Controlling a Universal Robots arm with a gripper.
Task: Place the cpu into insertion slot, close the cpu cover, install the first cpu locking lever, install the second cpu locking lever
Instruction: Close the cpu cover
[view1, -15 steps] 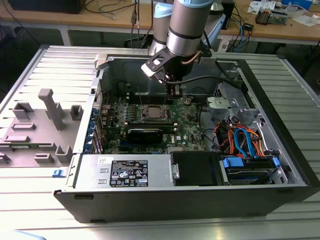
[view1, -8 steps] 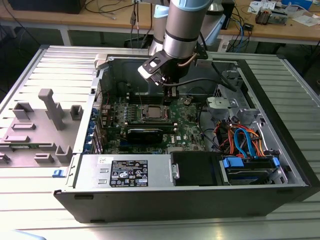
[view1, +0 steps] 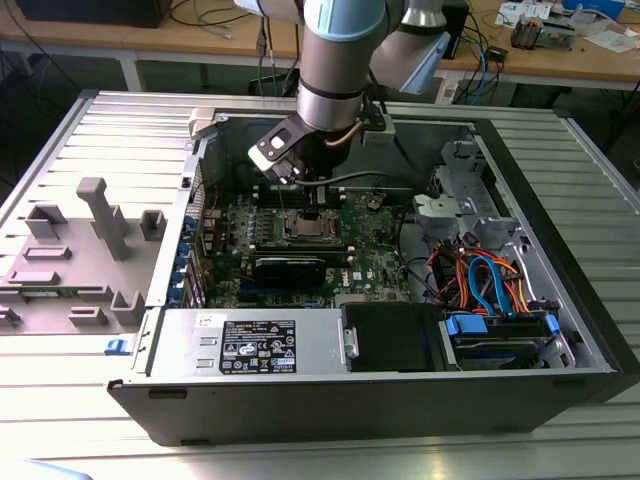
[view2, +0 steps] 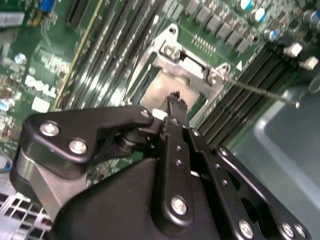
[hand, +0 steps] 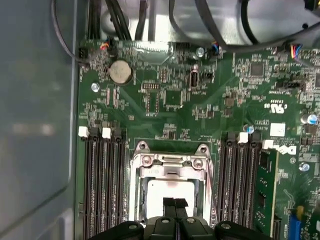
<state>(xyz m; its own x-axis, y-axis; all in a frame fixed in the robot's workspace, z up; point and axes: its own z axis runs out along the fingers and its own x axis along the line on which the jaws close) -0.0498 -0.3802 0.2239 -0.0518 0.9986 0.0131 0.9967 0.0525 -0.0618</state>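
The cpu (hand: 167, 189) lies flat in the insertion slot (view1: 310, 228) amid the green motherboard, its silvery-tan top showing. The cpu cover (hand: 170, 161), a silvery frame with two screws, lies around it. My gripper (hand: 174, 202) hangs right over the cpu with its black fingers pressed together and nothing between them. In the second wrist view the gripper (view2: 173, 97) tips sit at or just above the cpu (view2: 160, 92), next to the cover (view2: 187, 70). A thin wire locking lever (view2: 260, 91) sticks out from the socket corner over the memory slots. In the exterior view the gripper (view1: 315, 205) reaches down inside the open case.
Long black memory slots (hand: 102, 185) flank the socket on both sides. The grey case wall (hand: 35, 125) stands close by. Coloured cables (view1: 480, 275) and drive bays fill the exterior view's right; a power supply (view1: 250, 345) sits in front. A grey fixture (view1: 90, 240) stands outside the case.
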